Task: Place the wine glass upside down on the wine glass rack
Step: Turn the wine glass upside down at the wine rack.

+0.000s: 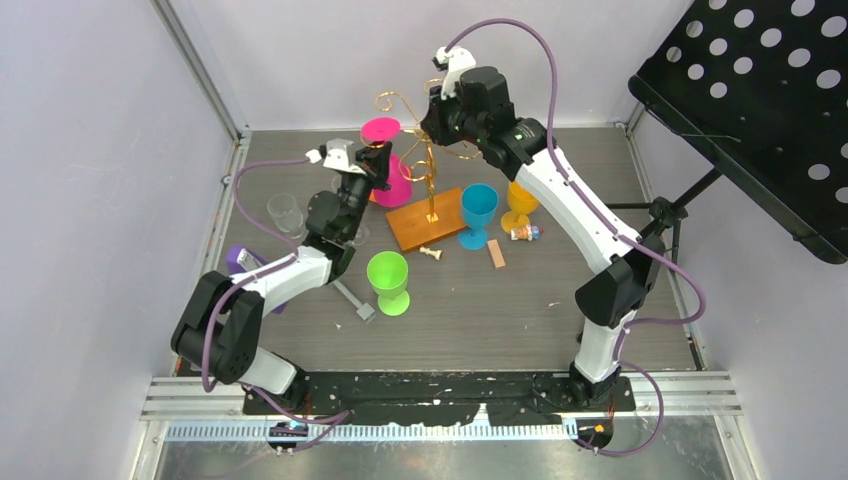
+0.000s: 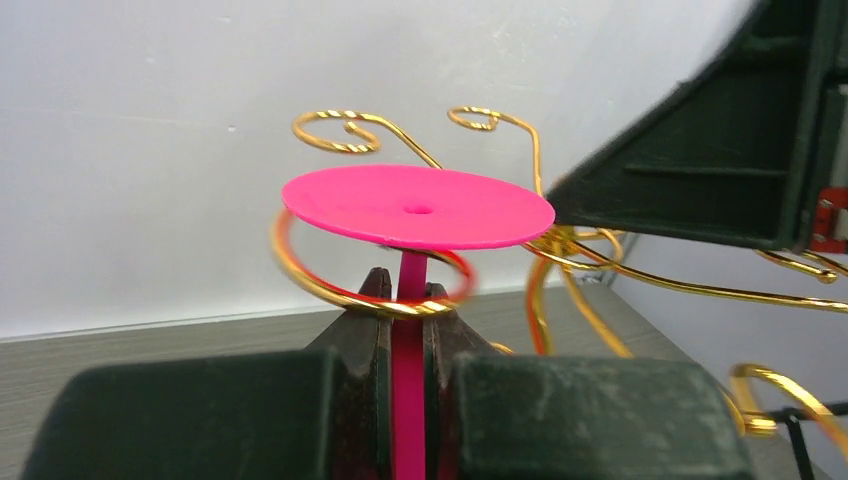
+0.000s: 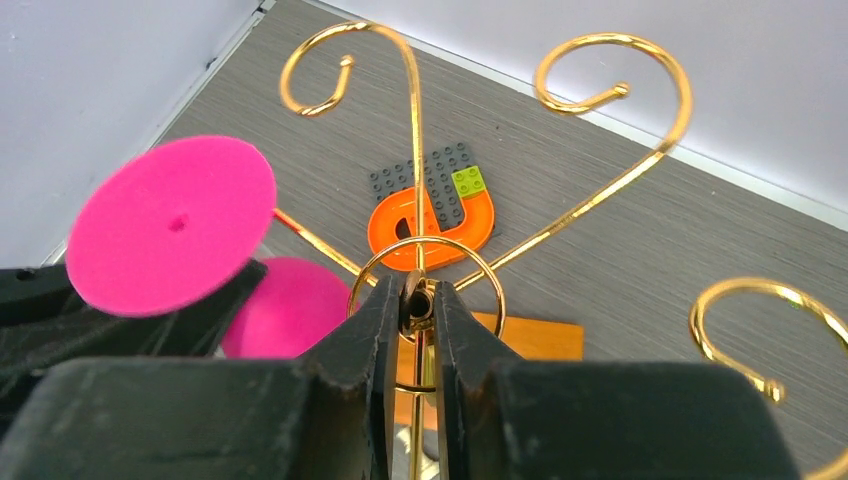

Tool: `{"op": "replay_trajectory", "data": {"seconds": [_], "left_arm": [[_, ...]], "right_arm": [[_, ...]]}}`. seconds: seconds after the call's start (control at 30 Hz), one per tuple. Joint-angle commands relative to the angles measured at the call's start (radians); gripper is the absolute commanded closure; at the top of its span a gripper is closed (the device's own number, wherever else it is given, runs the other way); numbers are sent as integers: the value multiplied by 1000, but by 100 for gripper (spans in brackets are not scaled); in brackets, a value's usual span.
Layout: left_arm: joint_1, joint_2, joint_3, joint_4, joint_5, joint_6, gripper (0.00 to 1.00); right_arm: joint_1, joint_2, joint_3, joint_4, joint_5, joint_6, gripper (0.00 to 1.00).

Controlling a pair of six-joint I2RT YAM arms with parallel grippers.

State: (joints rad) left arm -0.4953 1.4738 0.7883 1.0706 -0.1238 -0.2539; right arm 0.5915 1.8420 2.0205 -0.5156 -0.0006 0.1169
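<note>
The pink wine glass (image 1: 390, 160) hangs upside down, its round foot (image 2: 418, 206) on top and its bowl (image 3: 285, 305) below. My left gripper (image 2: 408, 300) is shut on its stem, and a gold spiral arm (image 2: 330, 288) of the wine glass rack curls around the stem just under the foot. The rack (image 1: 432, 160) is a gold wire stand on an orange-brown wooden base (image 1: 428, 218). My right gripper (image 3: 420, 298) is shut on the top of the rack's central post (image 3: 418, 300). The pink foot (image 3: 170, 225) shows at the left in the right wrist view.
A blue glass (image 1: 478, 212), a yellow glass (image 1: 519, 206), a green glass (image 1: 388, 280) and a clear glass (image 1: 285, 213) stand around the base. Small items lie near the base: a white piece (image 1: 431, 253), a wooden block (image 1: 496, 253). An orange piece on a grey plate (image 3: 435, 205) lies beyond.
</note>
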Motion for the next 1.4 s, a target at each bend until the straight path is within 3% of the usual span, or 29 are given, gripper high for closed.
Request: {"op": "replay_trajectory", "data": {"seconds": [0.0,0.43,1.03,1.23,1.27,1.37], "left_arm": [[36,2,-6,115,-99,17,100],[44,-7,-22,143,-69,17,100],[43,-56,-96,231,332,2,100],[43,-46,-43,102,360,1,100],[43,-48,-34,76,354,0,100],[43,-56,-13,10,327,1,84]], "right_arm": [[-49,-36,-59,-138,35,33,95],[-71,-61,-109,-118,31,33,95],[-71,-51,-109,-117,27,41,95],[-71,-55,-108,-121,22,40,95],[-71,-57,-109,-121,21,40,95],[-71,-57,-107,-121,19,38,95]]}}
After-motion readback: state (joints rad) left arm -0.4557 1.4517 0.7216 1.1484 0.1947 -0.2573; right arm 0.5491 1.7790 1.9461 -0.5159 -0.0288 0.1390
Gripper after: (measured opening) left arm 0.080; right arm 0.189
